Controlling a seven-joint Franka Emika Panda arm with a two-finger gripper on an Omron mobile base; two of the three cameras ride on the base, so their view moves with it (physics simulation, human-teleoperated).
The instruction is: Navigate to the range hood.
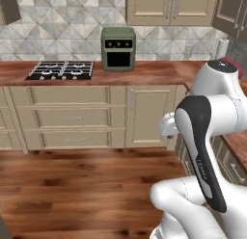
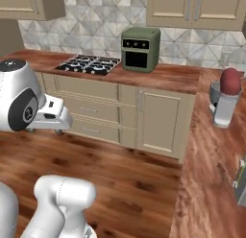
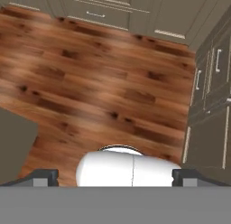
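Three views: two from the base, one from the hand.
Range hood: I am seeing no clear dark lower edge above the cooktop (image 1: 61,70); a dark corner at the top left of the left base view may belong to it, cannot tell. Judging by the cooktop, the hood is sitting above it, off the top of the pictures.
Cooktop position: lying on the wooden tabletop (image 1: 144,74), left of centre in both base views; the olive-green oven (image 1: 118,48) is standing just beside it to the right.
Base: facing the cabinet run across open wood floor (image 1: 87,180), well apart from the cooktop.
Progress: partway, in my judgement; the target wall is in sight, but the base is not yet squared in front of the cooktop. Left to do: driving forward and to the left.
Gripper (image 3: 115,177): jaws standing wide apart, pointing down at the floor, holding nothing.
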